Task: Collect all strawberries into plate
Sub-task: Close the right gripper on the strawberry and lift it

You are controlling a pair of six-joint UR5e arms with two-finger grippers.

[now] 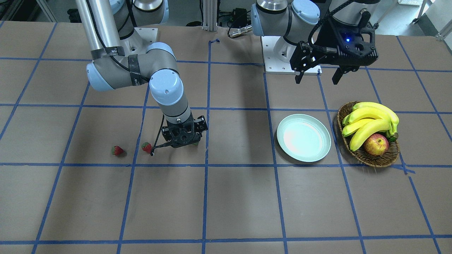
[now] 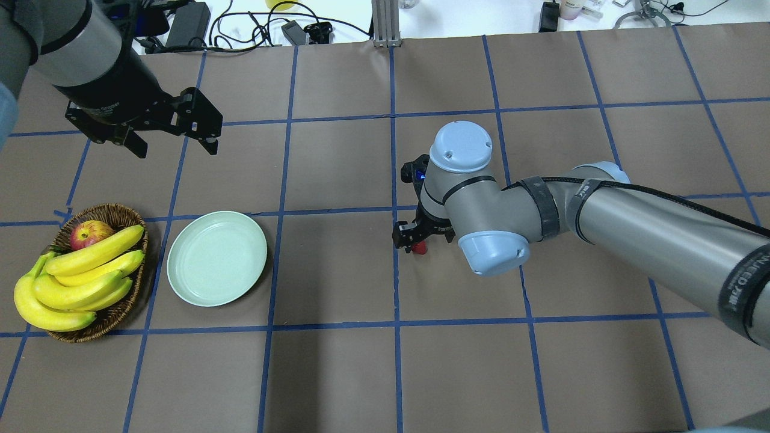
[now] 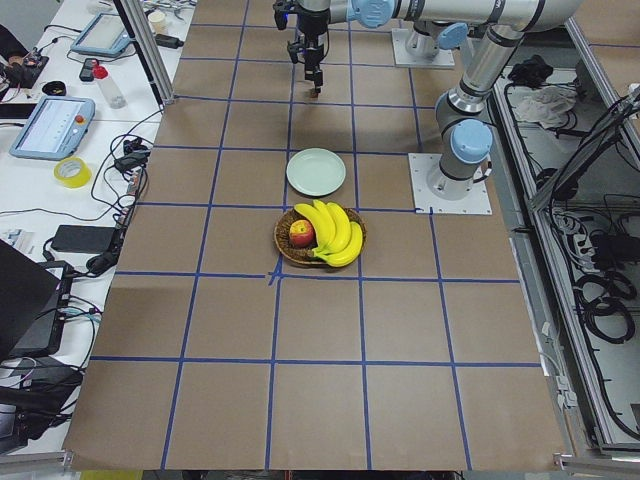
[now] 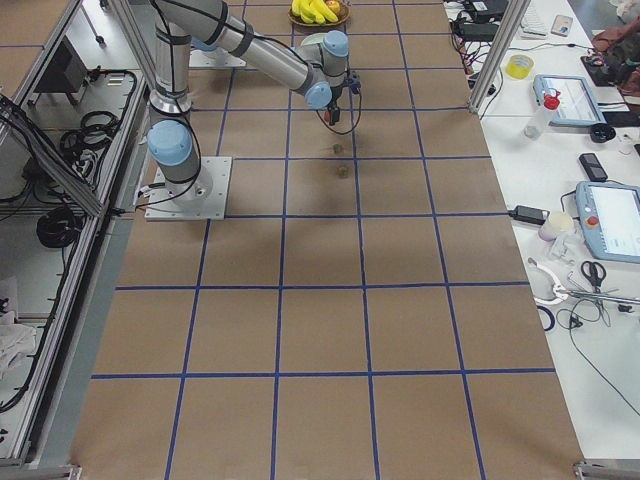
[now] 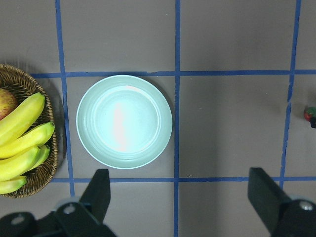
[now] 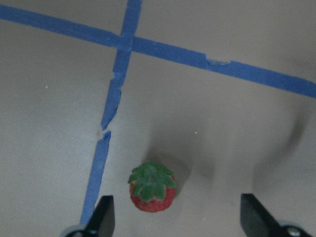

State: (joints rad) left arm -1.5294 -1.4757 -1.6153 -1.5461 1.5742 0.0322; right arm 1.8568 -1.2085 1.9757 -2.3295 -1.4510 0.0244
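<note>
Red target strawberry (image 6: 152, 190), green cap up, sits on the brown table (image 1: 240, 204) just beside a blue tape line (image 6: 106, 128). It is under my right claw (image 6: 181, 219), whose fingers stand wide apart and hold nothing. In the right wrist view the berry lies nearer one fingertip than the other, so I judge the grasp is not yet centred. I would slide the claw sideways until the fruit is midway, lower until the pads flank its widest part, then close gently; soft fruit may bruise or squirt out under a hard pinch. A second strawberry (image 1: 146, 147) lies near and a third strawberry (image 1: 117, 150) lies beyond it, so the descent should stay clear of both. The plate (image 5: 124, 148) is bare and well apart from the berries; my left claw (image 5: 180, 195) hangs above it, spread and empty.
</note>
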